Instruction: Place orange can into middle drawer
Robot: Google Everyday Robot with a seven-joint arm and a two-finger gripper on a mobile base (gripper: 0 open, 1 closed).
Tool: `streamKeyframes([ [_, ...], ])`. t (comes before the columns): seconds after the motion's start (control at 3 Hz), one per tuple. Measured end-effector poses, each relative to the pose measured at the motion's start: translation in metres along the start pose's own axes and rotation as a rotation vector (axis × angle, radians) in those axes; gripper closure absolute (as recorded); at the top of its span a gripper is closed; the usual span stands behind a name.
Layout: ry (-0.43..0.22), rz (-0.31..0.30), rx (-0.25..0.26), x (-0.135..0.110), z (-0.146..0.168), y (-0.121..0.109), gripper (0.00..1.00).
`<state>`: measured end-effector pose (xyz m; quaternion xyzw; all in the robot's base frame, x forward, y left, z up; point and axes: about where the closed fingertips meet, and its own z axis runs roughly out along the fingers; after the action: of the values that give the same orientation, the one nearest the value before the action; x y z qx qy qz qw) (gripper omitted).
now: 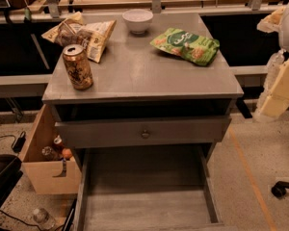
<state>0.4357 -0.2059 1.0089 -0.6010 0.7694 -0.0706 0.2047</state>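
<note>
The orange can (77, 67) stands upright on the front left of the grey cabinet top (144, 76), silver top up. The middle drawer (144, 208) is pulled far out below, with a bare grey floor and thin side walls. My gripper (279, 88) is at the right edge of the view, cream and white, beside the cabinet's right side and well apart from the can. It holds nothing that I can see.
A white bowl (137, 20) sits at the back of the top. A yellow chip bag (82, 32) lies behind the can, a green bag (185, 44) at the right. The knobbed drawer front (144, 133) sits above the open drawer. A cardboard box (45, 162) stands on the floor left.
</note>
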Motion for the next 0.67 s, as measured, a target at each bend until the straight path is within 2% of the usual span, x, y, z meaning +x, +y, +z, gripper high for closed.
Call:
streamKeyframes([
  [0.33,0.000,0.000,0.000,0.000,0.000,0.000,0.00],
  [0.67,-0.169,0.036,0.004,-0.031,0.022,-0.007,0.00],
])
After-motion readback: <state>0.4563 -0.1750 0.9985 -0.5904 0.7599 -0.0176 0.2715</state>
